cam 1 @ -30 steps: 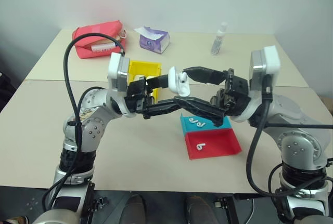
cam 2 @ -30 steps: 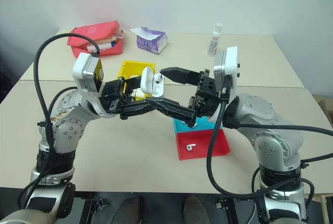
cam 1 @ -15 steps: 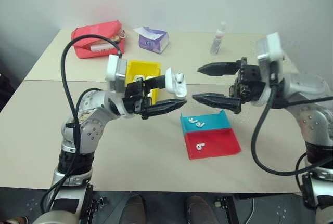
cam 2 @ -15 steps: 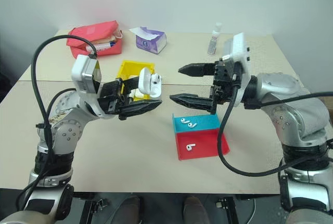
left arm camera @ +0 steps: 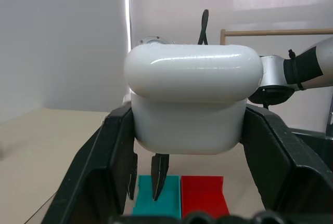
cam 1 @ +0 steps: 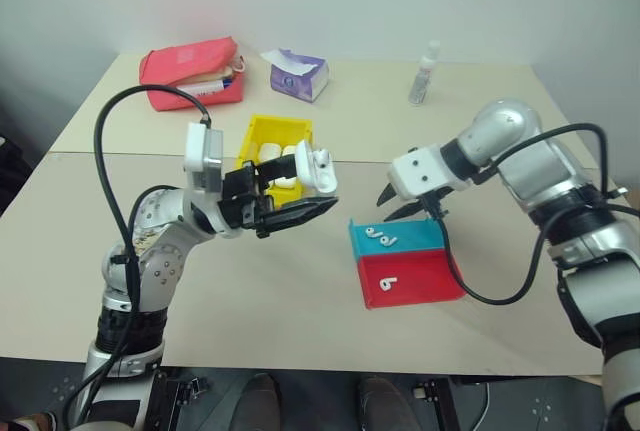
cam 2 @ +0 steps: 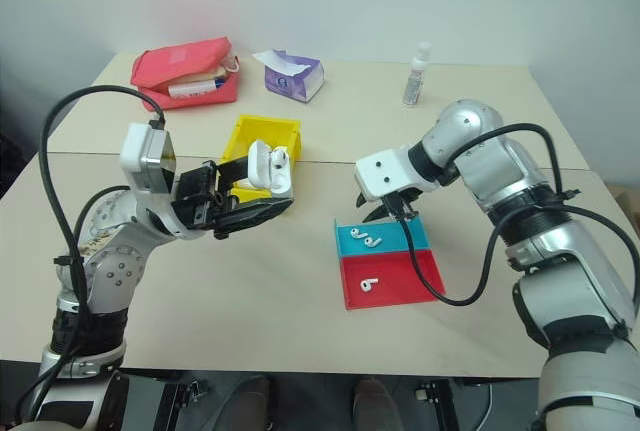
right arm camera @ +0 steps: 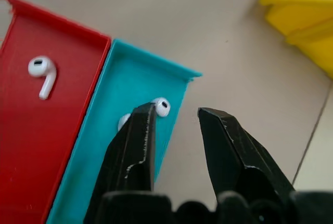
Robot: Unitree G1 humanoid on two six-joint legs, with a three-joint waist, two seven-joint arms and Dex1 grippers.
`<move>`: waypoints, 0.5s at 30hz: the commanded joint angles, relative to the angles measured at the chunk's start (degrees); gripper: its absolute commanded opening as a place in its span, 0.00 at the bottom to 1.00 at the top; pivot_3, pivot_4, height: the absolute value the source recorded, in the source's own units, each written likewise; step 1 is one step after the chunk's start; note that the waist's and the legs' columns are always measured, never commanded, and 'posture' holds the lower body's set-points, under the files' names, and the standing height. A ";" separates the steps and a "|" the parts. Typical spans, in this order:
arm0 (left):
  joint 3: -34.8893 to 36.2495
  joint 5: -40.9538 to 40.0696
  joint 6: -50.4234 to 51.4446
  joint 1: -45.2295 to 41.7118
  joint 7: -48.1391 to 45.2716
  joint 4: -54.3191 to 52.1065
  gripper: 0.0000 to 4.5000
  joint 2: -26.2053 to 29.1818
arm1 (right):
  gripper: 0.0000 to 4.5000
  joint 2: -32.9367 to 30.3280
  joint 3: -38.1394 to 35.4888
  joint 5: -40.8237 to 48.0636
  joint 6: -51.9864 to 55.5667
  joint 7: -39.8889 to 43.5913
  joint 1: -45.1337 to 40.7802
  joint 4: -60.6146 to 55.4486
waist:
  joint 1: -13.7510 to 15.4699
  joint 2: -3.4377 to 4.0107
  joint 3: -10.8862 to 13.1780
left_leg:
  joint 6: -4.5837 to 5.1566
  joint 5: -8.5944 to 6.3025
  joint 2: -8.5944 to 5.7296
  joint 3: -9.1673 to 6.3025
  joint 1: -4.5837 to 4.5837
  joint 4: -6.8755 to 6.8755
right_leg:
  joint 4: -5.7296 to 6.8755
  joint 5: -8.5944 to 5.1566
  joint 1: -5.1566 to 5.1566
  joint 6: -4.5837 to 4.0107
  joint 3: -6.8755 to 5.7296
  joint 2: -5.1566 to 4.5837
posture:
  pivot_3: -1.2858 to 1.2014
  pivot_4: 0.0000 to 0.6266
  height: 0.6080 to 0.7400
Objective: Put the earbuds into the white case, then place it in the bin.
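Clearly tiny, glossy, slippery earbuds (right arm camera: 41, 73): best pinched across the stem. Left gripper (left arm camera: 187, 146) clamped on white case (left arm camera: 190, 99); right gripper (right arm camera: 174, 130) part-open, empty, over teal tray (right arm camera: 99, 177).

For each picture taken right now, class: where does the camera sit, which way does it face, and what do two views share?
Head stereo pair: on the head, facing forward and down at the table; both arms show.
Left wrist: looks along the left gripper, shut on the white case.
Right wrist: looks down the right gripper, open over the teal tray.
Shared: the teal tray and the red tray.
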 commanded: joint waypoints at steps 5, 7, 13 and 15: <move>1.96 -2.02 0.98 -0.32 3.24 -5.56 0.62 1.76 | 0.41 3.71 2.72 -7.08 -16.66 3.38 -4.30 11.92 | -0.01 0.01 0.01 | -0.02 0.01 0.01 0.01 0.02 0.00 | 0.04 0.00 0.01 -0.01 0.01 0.00 | 0.52 0.24 1.00; 1.94 -2.24 1.28 -0.15 3.96 -6.45 0.62 1.87 | 0.41 4.52 3.25 -8.41 -19.40 3.36 -4.77 13.86 | -0.03 0.02 0.01 | -0.03 0.02 0.00 0.01 0.03 0.00 | 0.07 0.00 0.01 -0.01 0.01 0.00 | 0.52 0.24 1.00; 1.86 -2.68 2.00 0.37 5.47 -8.43 0.62 1.98 | 0.41 5.13 6.80 -7.09 -22.79 3.51 -6.14 16.79 | -0.05 0.03 0.02 | -0.05 0.03 0.01 0.01 0.07 0.00 | 0.12 0.00 0.01 -0.01 0.01 0.00 | 0.52 0.24 1.00; 1.80 -2.74 2.10 0.42 5.70 -8.60 0.62 2.00 | 0.41 5.42 7.35 -7.32 -23.49 3.51 -6.15 17.36 | -0.05 0.03 0.02 | -0.05 0.03 0.01 0.01 0.08 0.00 | 0.13 0.00 0.02 -0.01 0.02 0.00 | 0.52 0.24 1.00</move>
